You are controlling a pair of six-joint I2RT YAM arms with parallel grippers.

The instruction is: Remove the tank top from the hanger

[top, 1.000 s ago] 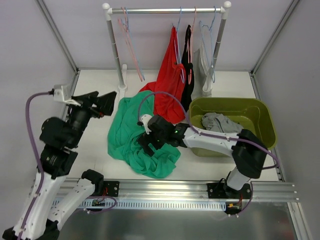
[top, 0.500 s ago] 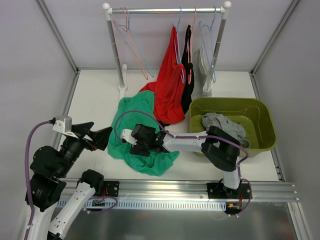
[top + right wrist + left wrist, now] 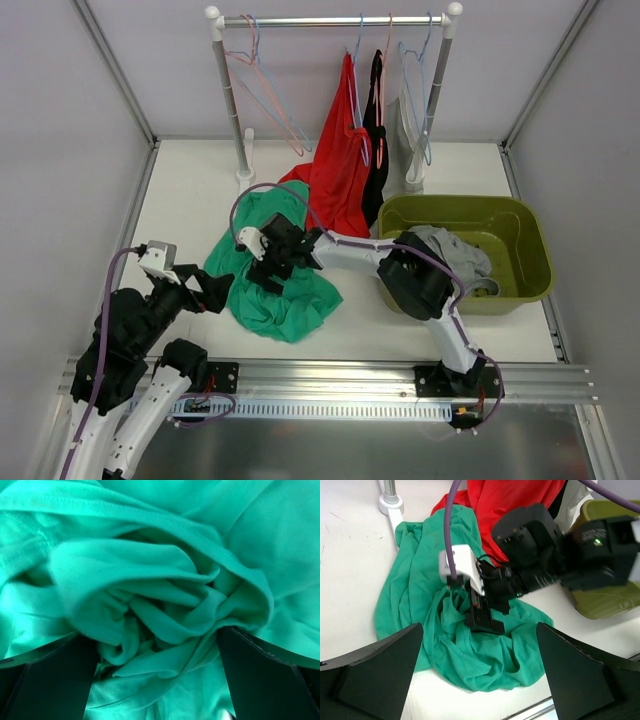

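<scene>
A green tank top [image 3: 285, 305] lies crumpled on the table, off any hanger; it also shows in the left wrist view [image 3: 415, 605]. My right gripper [image 3: 264, 272] is pressed down into it, also seen from the left wrist [image 3: 482, 620]. In the right wrist view its fingers stand wide apart with bunched green fabric [image 3: 150, 585] between them [image 3: 157, 680]. My left gripper [image 3: 207, 288] is open and empty at the cloth's left edge, above the table [image 3: 480, 680]. A red tank top [image 3: 335, 180] hangs on a hanger on the rack [image 3: 330, 20].
A black garment [image 3: 374, 150] hangs beside the red one. Empty hangers [image 3: 265, 95] hang left and a pale grey garment right on the rail. An olive bin [image 3: 525, 220] holding grey clothes [image 3: 445, 250] stands at the right.
My right gripper has swept left and a little farther back, and the green top has shifted left with it. My left arm has drawn back and down toward the near left.
</scene>
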